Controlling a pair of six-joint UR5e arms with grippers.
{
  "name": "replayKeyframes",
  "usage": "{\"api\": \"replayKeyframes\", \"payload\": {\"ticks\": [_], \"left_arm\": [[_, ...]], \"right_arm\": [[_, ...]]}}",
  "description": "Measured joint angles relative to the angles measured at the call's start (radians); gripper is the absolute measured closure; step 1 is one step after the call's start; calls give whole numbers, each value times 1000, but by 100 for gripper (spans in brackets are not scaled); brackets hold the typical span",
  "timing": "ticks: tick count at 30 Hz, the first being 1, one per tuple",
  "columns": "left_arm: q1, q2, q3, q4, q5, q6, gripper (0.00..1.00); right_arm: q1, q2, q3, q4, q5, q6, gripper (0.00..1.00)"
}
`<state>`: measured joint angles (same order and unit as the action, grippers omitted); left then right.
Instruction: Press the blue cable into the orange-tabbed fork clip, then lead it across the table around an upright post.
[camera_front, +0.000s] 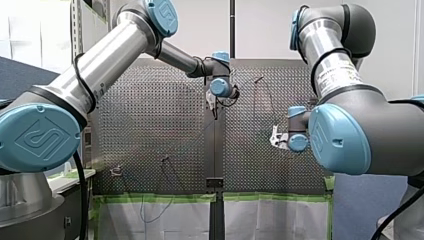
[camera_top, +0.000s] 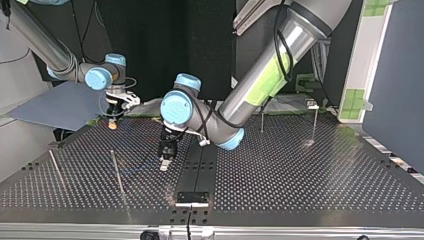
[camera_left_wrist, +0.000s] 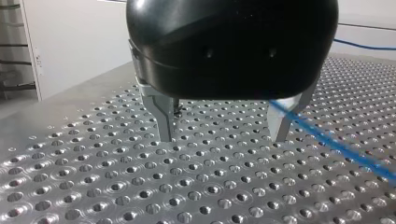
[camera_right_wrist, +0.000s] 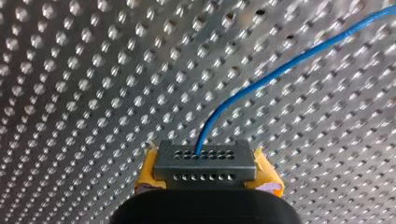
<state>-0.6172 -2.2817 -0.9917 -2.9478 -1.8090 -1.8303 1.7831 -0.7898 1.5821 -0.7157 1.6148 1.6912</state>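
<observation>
Okay, table (camera_top: 300, 175): perforated all over. The cable lies low on it, so I reckon dragging it slack could snag it in the holes.
My left arm (camera_top: 270, 65): reaches past the middle. A wide sweep across could knock a post.
Post (camera_top: 117, 172): upright and thin, off to the side of my left gripper. A tight pull might bend it or let the cable ride over its top.
My left gripper (camera_left_wrist: 223, 137): metal fingers spread, holding nothing, tips just above the table. The cable runs past one finger, not clearly between the two, so closing now could miss it or pinch it off-centre.
My right gripper (camera_right_wrist: 208, 170): yellow pads pressed onto a grey perforated block (camera_right_wrist: 205, 163). Can't tell if that block is the fork clip.
Blue cable (camera_right_wrist: 280, 70): comes out of the block just ahead of the pads and curves away over the table. A hard tug from my left gripper's end could pull it out.
Orange spot (camera_top: 113, 125): right under my right gripper, too small to say whether it's the tab or a pad.
Writing: joint cap emblem (camera_front: 40, 137) only, no letters. The sticker (camera_front: 340, 75) on my right arm is unreadable.
</observation>
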Motion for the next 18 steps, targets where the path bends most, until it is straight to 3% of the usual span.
{"api": "replayKeyframes", "payload": {"ticks": [18], "left_arm": [[3,0,0,-1,-2,-1,0]], "right_arm": [[-50,132,-1,-97,-3,9,100]]}}
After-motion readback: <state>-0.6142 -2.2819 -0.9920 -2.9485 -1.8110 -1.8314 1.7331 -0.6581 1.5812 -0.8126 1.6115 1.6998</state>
